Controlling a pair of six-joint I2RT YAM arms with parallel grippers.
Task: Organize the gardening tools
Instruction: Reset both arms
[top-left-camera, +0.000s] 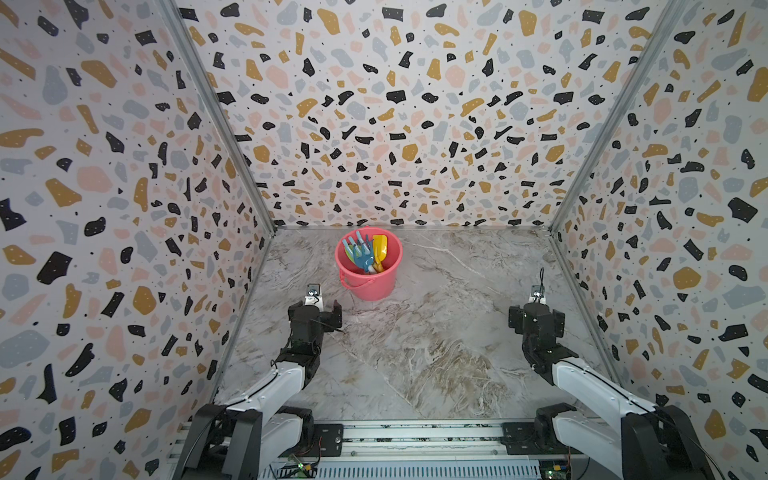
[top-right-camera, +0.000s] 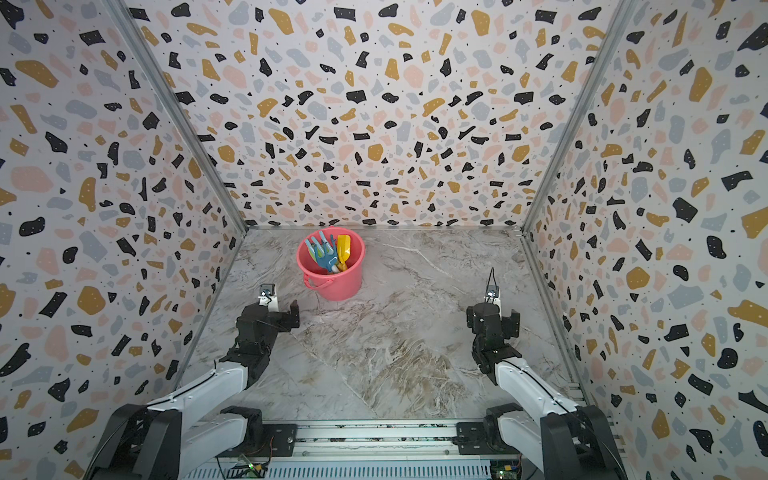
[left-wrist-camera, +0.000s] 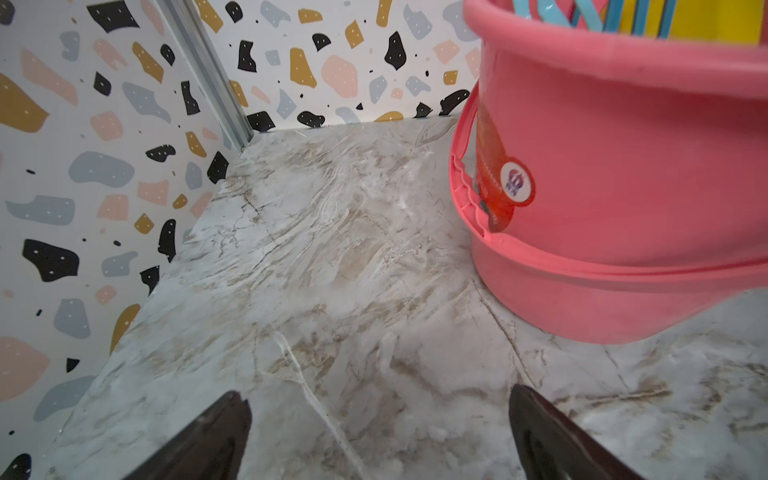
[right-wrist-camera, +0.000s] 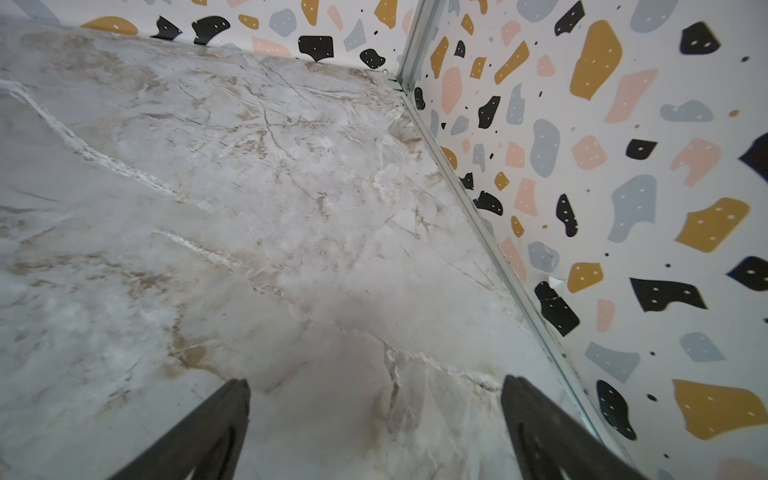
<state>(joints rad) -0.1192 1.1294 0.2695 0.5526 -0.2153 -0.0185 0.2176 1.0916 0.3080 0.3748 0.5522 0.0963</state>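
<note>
A round pink plastic bucket (top-left-camera: 370, 287) stands upright toward the back of the table, its thin handle folded down on the near side. All the small plastic gardening tools (top-left-camera: 365, 253) in view are inside it, leaning heads-up against one another: a light-blue rake (top-left-camera: 350, 245), a dark-blue rake (top-left-camera: 365, 258), a yellow shovel (top-left-camera: 380, 247), and a sliver of green that is too hidden to name. That makes one bucket and at least four tools; the crowding prevents a firmer count.

The left gripper (left-wrist-camera: 379, 419) hovers near the bucket, on its near-left side, with its black fingers (left-wrist-camera: 226, 428) spread wide over bare surface. The right gripper (right-wrist-camera: 376, 411) is well apart from the bucket, to its near right, with fingers equally parted and nothing between them.

The bucket rests on a grey-white marble-patterned tabletop (top-left-camera: 436, 332) with brown veins. Terrazzo-print walls (top-left-camera: 395, 124) with black, ochre, pink and grey chips enclose it on three sides.
</note>
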